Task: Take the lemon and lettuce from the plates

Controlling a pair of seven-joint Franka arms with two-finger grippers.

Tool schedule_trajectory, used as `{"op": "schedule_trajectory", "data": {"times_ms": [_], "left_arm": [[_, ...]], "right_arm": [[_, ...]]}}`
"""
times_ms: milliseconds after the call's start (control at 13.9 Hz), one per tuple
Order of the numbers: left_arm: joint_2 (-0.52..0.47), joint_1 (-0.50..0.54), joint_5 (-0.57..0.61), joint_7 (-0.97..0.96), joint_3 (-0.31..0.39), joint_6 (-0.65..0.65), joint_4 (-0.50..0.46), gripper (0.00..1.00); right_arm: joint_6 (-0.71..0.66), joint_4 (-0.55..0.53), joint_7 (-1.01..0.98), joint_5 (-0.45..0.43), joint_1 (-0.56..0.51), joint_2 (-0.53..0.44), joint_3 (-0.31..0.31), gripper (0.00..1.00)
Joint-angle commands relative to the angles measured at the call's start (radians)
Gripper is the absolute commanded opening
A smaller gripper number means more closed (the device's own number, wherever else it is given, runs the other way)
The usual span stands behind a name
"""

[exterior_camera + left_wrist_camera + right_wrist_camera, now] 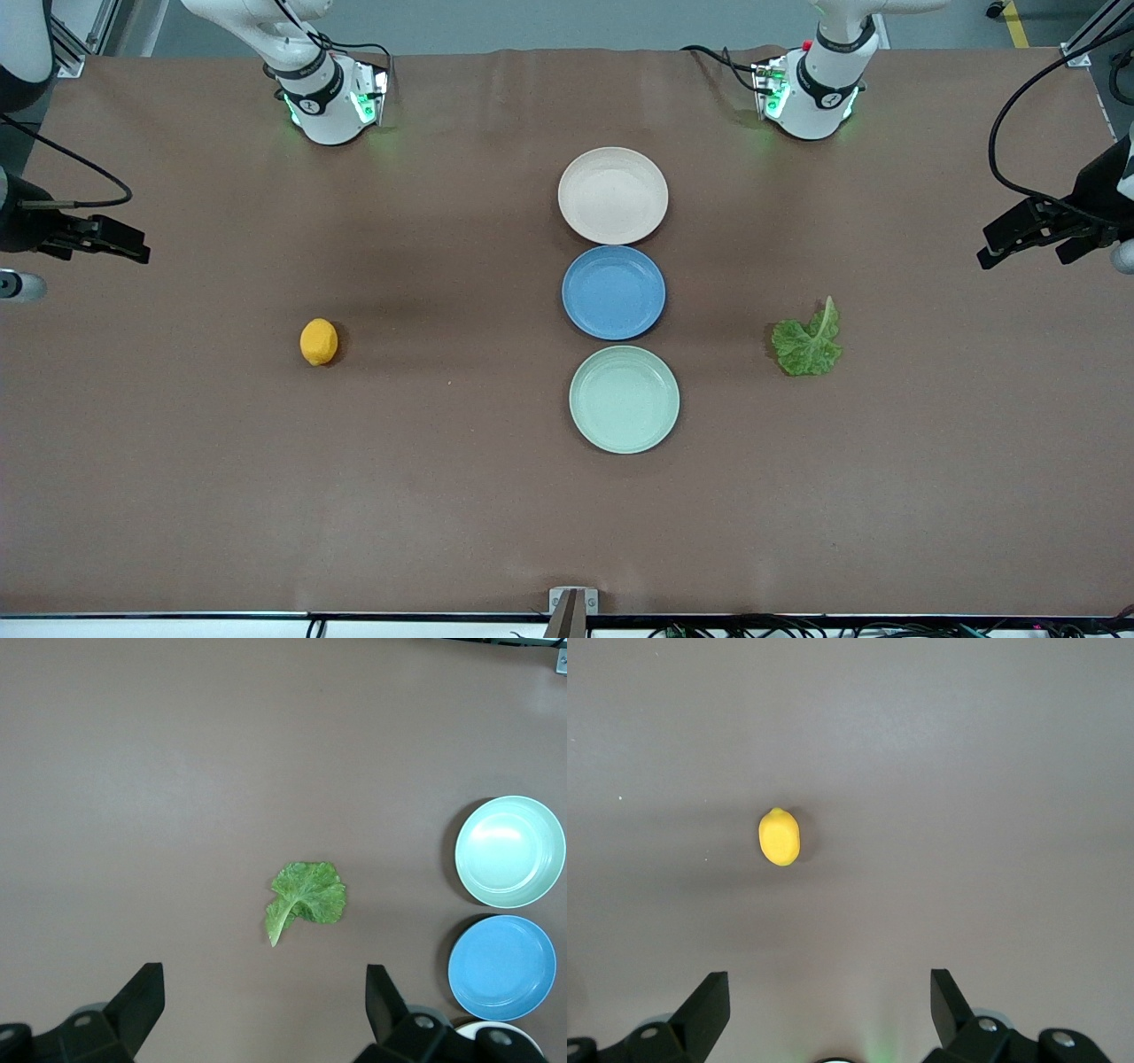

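Note:
The lemon (319,341) (780,836) lies on the bare brown table toward the right arm's end, on no plate. The lettuce (808,341) (306,897) lies flat on the table toward the left arm's end, beside the plates. The beige plate (613,195) and the mint green plate (625,399) (510,850) are both empty. My left gripper (1032,252) (263,979) hangs high over the table near the lettuce, open and holding nothing. My right gripper (124,246) (830,979) hangs high near the lemon, open and holding nothing too.
An empty blue plate (613,292) (501,966) sits between the beige and mint plates, all three in one row across the table's middle. Both arm bases (328,97) (815,89) stand along the table edge farthest from the front camera.

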Motion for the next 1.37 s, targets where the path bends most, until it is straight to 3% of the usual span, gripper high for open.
{"op": "schedule_trajectory", "data": {"times_ms": [0,361,865,1298], "left_arm": [[0.000,-0.006,-0.005,0.007,0.008,-0.024,0.021,1.00],[0.002,-0.006,-0.005,0.009,0.010,-0.024,0.027,1.00],[0.002,-0.006,-0.005,0.009,0.010,-0.024,0.027,1.00],[0.002,-0.005,-0.005,0.009,0.011,-0.024,0.027,1.00]], "right_arm": [[-0.021,0.037,-0.002,0.022,0.001,0.019,0.000,1.00],[-0.076,0.026,-0.005,0.033,0.001,0.008,0.004,1.00],[-0.039,-0.104,-0.008,0.033,0.027,-0.111,-0.005,1.00],[-0.031,-0.126,-0.011,0.033,0.041,-0.140,-0.025,1.00]]}}
